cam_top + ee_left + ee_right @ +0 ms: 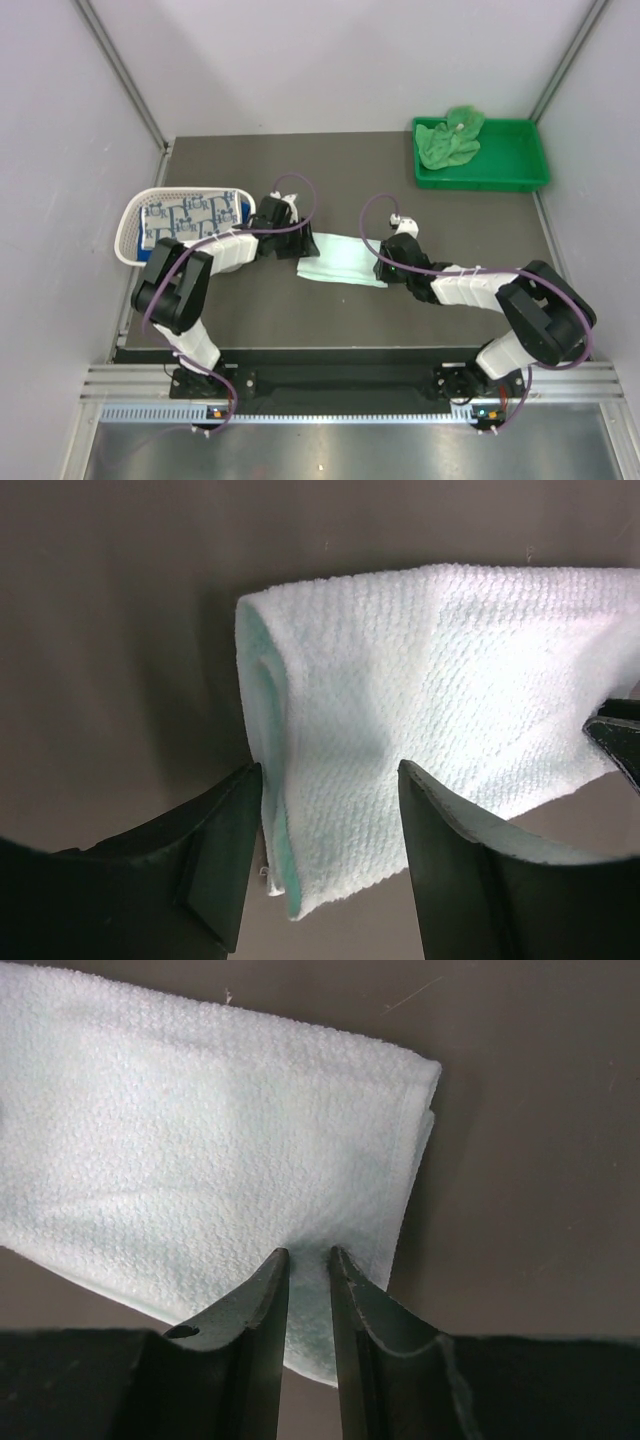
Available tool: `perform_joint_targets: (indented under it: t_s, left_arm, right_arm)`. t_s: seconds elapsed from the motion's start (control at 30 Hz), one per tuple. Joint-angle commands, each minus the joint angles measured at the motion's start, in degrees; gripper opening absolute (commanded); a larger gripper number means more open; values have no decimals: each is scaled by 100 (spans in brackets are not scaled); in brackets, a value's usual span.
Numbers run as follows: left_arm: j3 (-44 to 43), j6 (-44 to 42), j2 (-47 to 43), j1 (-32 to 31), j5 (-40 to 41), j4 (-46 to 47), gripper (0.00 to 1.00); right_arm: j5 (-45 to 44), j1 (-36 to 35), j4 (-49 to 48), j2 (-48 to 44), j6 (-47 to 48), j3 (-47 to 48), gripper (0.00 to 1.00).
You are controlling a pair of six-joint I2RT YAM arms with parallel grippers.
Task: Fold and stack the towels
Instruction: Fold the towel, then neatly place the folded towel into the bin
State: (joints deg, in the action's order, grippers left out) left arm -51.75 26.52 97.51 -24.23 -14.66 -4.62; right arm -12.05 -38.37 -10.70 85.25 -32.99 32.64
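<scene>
Two grippers are engaged: the left gripper is spread astride the 9 o'clock end of the towel; the right gripper is clamped on its 3 o'clock hem. The long axis is laid 9-to-3 on the table.

- Mid-tabletop: folded towel, left gripper at its left end, right gripper at its right.
- Left edge: basket, with a flat towel inside.
- Far right corner: tray, crumpled towel in it.
</scene>
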Motion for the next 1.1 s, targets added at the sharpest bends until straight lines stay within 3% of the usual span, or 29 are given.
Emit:
perform_joint_targets:
  t_s: [0.0, 0.2, 0.3, 0.37, 0.43, 0.53, 0.7, 0.87, 1.07]
  left_arm:
    - [147, 63, 435, 15, -2, -276, 62]
    - [165, 125, 769, -3, 77, -285, 47]
    - [218, 169, 813, -47, 217, -241, 30]
    - [200, 187, 813, -117, 279, -276, 10]
    - [139, 204, 717, -178, 506, -363, 2]
    - [-116, 204, 498, -415, 1033, -784, 0]
    - [-959, 257, 242, -873, 2773, -1953, 0]
    - [-1768, 204, 4, -987, 4004, -2798, 0]
    - [-2743, 55, -206, -1049, 5068, -3957, 0]
  right_arm:
    - [-87, 146, 165, 9, 126, -12, 24]
    - [1, 146, 209, -131, 135, 5, 24]
    - [89, 146, 226, -202, 153, 14, 24]
    - [142, 146, 235, -255, 162, 14, 24]
    - [151, 145, 287, -369, 197, 23, 26]
    - [159, 146, 402, -684, 249, 32, 36]
    - [89, 154, 806, -1448, 407, 163, 55]
    - [142, 154, 1017, -2214, 478, 155, 60]
    - [589, 154, 868, -2478, 443, 137, 60]
